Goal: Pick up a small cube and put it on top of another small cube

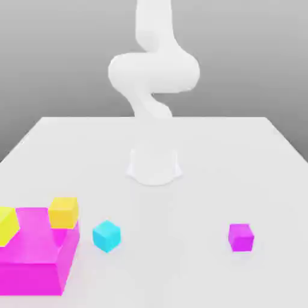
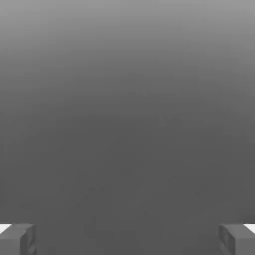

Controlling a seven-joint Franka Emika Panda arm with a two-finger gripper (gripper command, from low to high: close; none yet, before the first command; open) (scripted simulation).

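The small cyan cube [image 1: 106, 235] rests on the white table [image 1: 210, 156] near the front, toward the exterior view's left. The small magenta cube [image 1: 241, 237], about the same size, sits apart from it toward the exterior view's right. The white arm [image 1: 153, 72] rises from its base [image 1: 154, 165] at the table's middle, well behind both cubes. In the hand view my gripper [image 2: 127, 239] is open: its grey fingertips [image 2: 17, 239] stand far apart with only plain grey background between them.
A large magenta block [image 1: 36, 249] stands at the front left corner, close beside the cyan cube. One yellow cube [image 1: 64, 212] sits on its back right corner and another yellow cube [image 1: 7, 225] on its left edge.
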